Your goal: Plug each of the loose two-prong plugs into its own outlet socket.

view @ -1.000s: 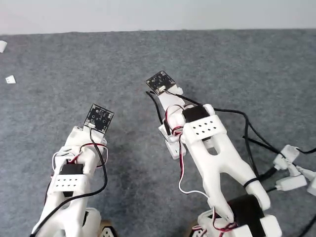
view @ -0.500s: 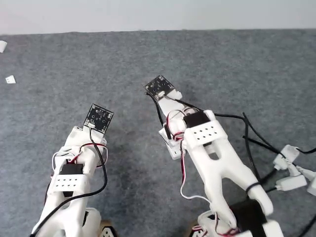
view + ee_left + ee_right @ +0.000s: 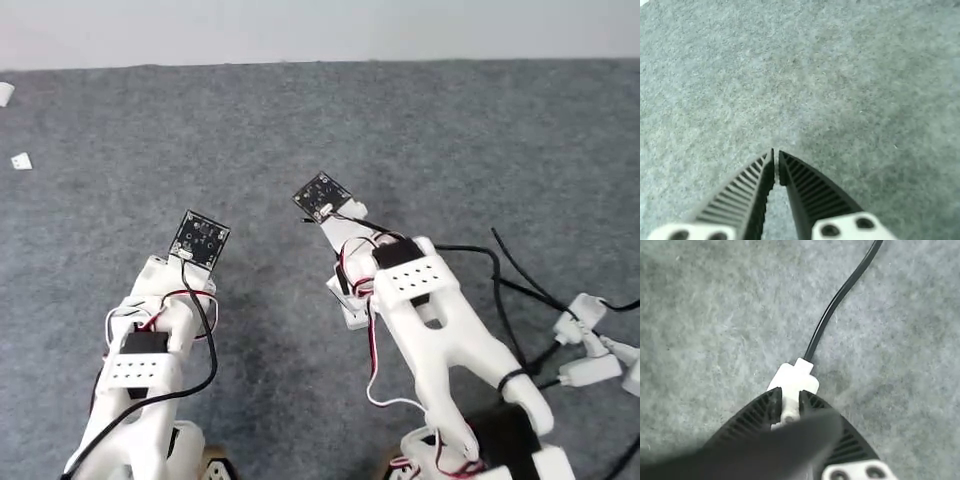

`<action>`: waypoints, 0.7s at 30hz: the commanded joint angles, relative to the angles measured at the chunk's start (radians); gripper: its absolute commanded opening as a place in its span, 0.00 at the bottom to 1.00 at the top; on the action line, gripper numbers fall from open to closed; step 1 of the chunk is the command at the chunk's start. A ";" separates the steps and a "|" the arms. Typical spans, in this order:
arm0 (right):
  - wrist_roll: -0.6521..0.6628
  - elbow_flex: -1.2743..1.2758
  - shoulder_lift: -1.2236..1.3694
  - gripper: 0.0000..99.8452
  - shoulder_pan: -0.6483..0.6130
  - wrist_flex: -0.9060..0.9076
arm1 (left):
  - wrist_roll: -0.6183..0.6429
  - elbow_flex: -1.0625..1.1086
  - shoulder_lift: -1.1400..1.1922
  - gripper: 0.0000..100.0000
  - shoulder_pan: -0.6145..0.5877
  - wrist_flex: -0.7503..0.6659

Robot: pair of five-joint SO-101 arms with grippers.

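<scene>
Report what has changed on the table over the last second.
The right arm drew its wrist back toward its base. The right claw is shut on the white plug; whether that grip is new cannot be told. The left arm, with the left claw shut on nothing, and the white connectors at the table's edge stayed put.

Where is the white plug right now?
In the right wrist view, the white plug is pinched in the right end effector, over the grey carpet, with its black cord running away across it.
</scene>
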 commanded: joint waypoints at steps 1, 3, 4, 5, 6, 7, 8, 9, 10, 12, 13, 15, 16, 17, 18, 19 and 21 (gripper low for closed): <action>0.009 0.026 0.102 0.01 -0.004 0.008 | 0.005 -0.013 -0.018 0.01 -0.009 -0.029; 0.005 0.003 0.104 0.01 -0.004 0.025 | 0.005 -0.013 -0.018 0.02 -0.009 -0.029; 0.003 -0.011 0.105 0.01 -0.005 0.039 | 0.005 -0.013 -0.018 0.02 -0.009 -0.029; 0.000 -0.018 0.108 0.03 -0.012 0.050 | 0.005 -0.013 -0.018 0.02 -0.009 -0.029; -0.023 -0.021 0.111 0.06 -0.018 0.058 | 0.005 -0.013 -0.018 0.02 -0.009 -0.029; -0.061 -0.026 0.113 0.10 -0.030 0.064 | 0.005 -0.013 -0.018 0.02 -0.009 -0.029; -0.100 -0.026 0.113 0.15 -0.047 0.067 | 0.005 -0.013 -0.018 0.02 -0.009 -0.029; -0.126 -0.026 0.113 0.21 -0.062 0.074 | 0.005 -0.013 -0.018 0.02 -0.009 -0.031; -0.141 -0.026 0.111 0.26 -0.081 0.081 | 0.005 -0.013 -0.018 0.02 -0.009 -0.031; -0.153 -0.026 0.113 0.33 -0.119 0.087 | 0.005 -0.013 -0.018 0.02 -0.009 -0.031; -0.160 -0.026 0.114 0.34 -0.139 0.087 | 0.005 -0.013 -0.018 0.02 -0.009 -0.031; -0.178 -0.026 0.116 0.33 -0.173 0.082 | 0.003 -0.013 -0.018 0.02 -0.009 -0.031; -0.187 -0.026 0.116 0.32 -0.180 0.079 | 0.003 -0.013 -0.018 0.02 -0.009 -0.031; -0.190 -0.026 0.117 0.31 -0.182 0.077 | 0.003 -0.013 -0.018 0.02 -0.009 -0.031; -0.192 -0.026 0.117 0.30 -0.182 0.077 | 0.003 -0.013 -0.018 0.02 -0.009 -0.031; -0.190 -0.026 0.117 0.29 -0.176 0.077 | 0.003 -0.013 -0.018 0.02 -0.009 -0.031; -0.189 -0.026 0.117 0.24 -0.159 0.077 | 0.003 -0.013 -0.018 0.02 -0.009 -0.031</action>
